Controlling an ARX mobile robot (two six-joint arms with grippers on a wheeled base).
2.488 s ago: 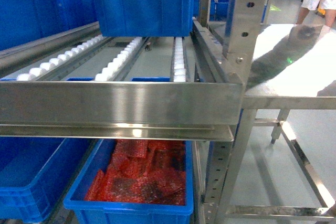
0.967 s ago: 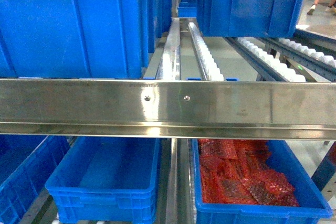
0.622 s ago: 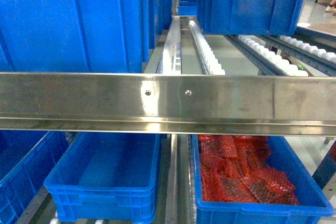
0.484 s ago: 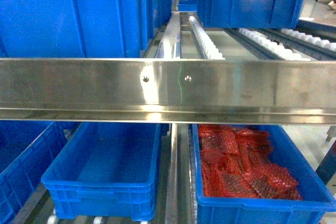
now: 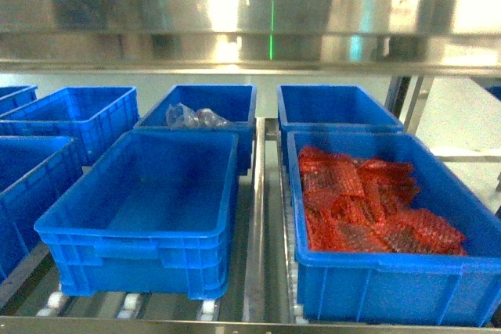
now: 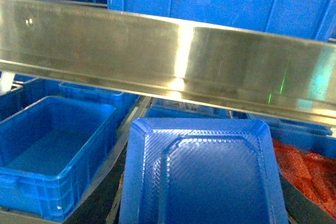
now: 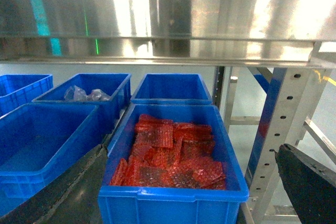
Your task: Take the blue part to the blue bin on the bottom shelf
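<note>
The head view has dropped since half a second ago: the shiny steel rail that crossed mid-frame now sits at the top edge, and the bottom shelf with its rows of bins fills the picture.

The blue part, a flat moulded tray-like piece with a raised centre panel, fills the lower middle of the left wrist view, held out in front of the left arm's camera, just under the rail and above the shelf bins. The left end effector's dark fingers show on both sides of the part, clenched on it. The empty blue bin stands at the front left of the centre divider rail; white rollers show under its front edge. Right of the divider, a blue bin of red mesh pieces sits at the front. Behind these stand two more blue bins, the left one holding a clear plastic bag. In the right wrist view, dark fingers of the right end effector frame the lower corners, spread wide and holding nothing.
</note>
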